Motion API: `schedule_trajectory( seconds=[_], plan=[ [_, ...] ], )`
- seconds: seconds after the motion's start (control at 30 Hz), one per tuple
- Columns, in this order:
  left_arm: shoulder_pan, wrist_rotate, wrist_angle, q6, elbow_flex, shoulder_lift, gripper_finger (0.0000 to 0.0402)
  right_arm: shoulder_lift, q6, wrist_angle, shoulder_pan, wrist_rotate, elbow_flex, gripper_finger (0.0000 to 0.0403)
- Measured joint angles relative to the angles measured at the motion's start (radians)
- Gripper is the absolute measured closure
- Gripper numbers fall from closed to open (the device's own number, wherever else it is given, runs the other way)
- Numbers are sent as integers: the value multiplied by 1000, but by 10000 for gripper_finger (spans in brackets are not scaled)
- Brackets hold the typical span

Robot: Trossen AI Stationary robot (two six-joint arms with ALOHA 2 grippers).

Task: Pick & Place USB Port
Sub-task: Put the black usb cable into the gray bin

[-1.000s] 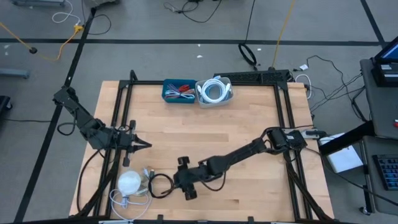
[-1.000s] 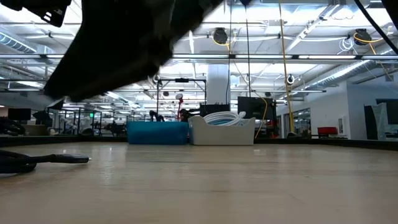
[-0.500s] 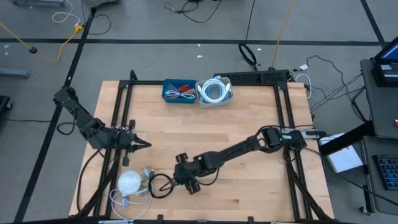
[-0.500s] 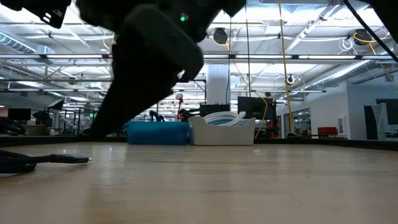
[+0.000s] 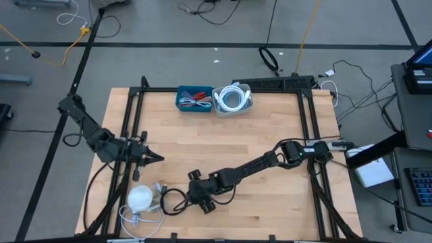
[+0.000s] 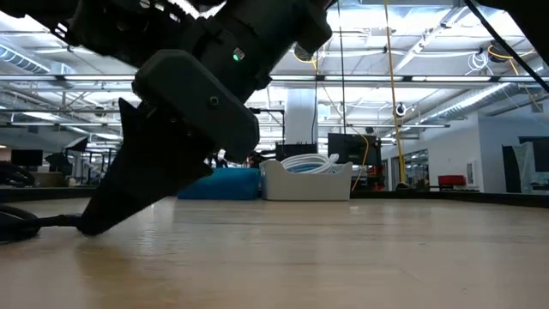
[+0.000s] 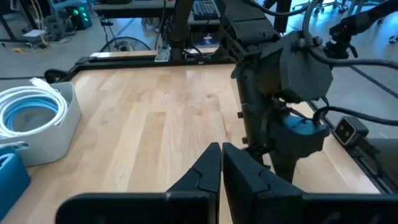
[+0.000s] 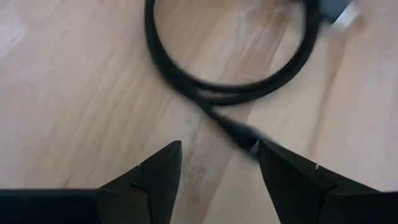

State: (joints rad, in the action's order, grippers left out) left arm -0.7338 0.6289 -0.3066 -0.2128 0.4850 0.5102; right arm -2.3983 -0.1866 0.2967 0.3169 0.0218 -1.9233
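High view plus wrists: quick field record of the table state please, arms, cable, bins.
right gripper: fingers open, low over the black cable's loop, nothing held
black cable: coiled on the table, plug end between the open fingers in the right wrist view
left gripper: fingers shut, empty, waiting at the table's left side
blue bin: far edge
white bin: beside the blue bin, holds a coiled white cable

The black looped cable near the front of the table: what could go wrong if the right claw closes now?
The right claw is open over the black looped cable, whose plug end lies near one finger, so it may slip out. The loop also lies beside the white round object, so lifting could drag that.
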Motion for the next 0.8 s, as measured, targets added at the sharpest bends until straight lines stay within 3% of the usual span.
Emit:
schedule_trajectory(
  seconds=[0.6, 0.8],
  plan=[
    [0, -3, -12, -14, 0, 0, 380, 8, -11, -8, 15, -27, -66, 195],
    [0, -2, -12, -17, 0, 0, 380, -33, 46, -37, -9, -136, -67, 204]
  ],
)
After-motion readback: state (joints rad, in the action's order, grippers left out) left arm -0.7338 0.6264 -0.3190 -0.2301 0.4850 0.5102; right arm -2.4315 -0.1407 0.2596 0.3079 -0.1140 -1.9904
